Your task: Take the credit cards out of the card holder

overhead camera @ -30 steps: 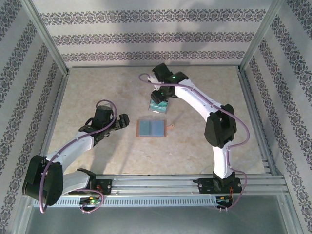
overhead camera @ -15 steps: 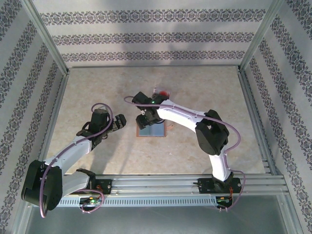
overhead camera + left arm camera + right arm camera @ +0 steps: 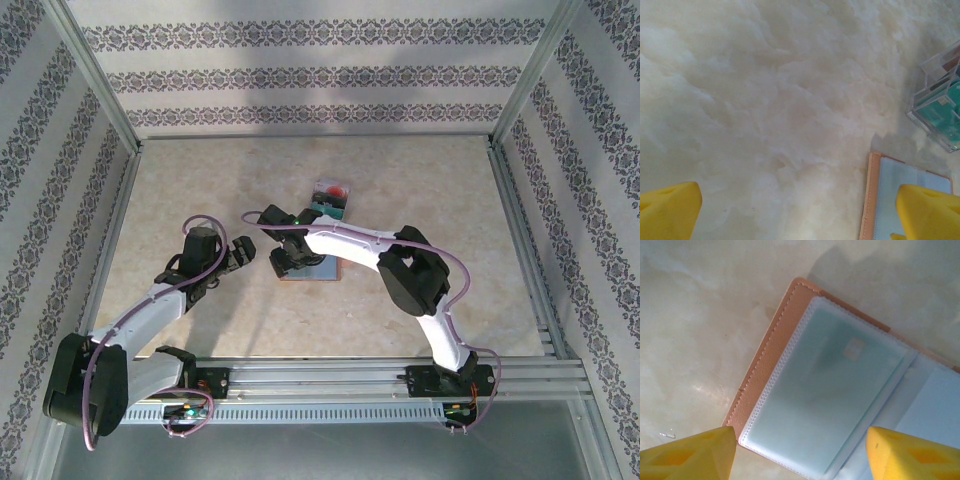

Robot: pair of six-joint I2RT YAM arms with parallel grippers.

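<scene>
Right jaws now above card holder (image 3: 835, 395) on marbled table (image 3: 200, 190).

The left arm (image 3: 150, 300) and the right arm (image 3: 350, 238) are built alike: smooth white links between bulky black joint housings, each trailed by a thin purple cable (image 3: 205, 215) that loops free near the wrist. The left end effector (image 3: 247, 252) and the right end effector (image 3: 290, 262) look black from above, their fingertips (image 3: 687, 455) blunt bright-yellow wedges with shallow moulded recesses. A small green light (image 3: 300, 213) glows on the right wrist.
</scene>
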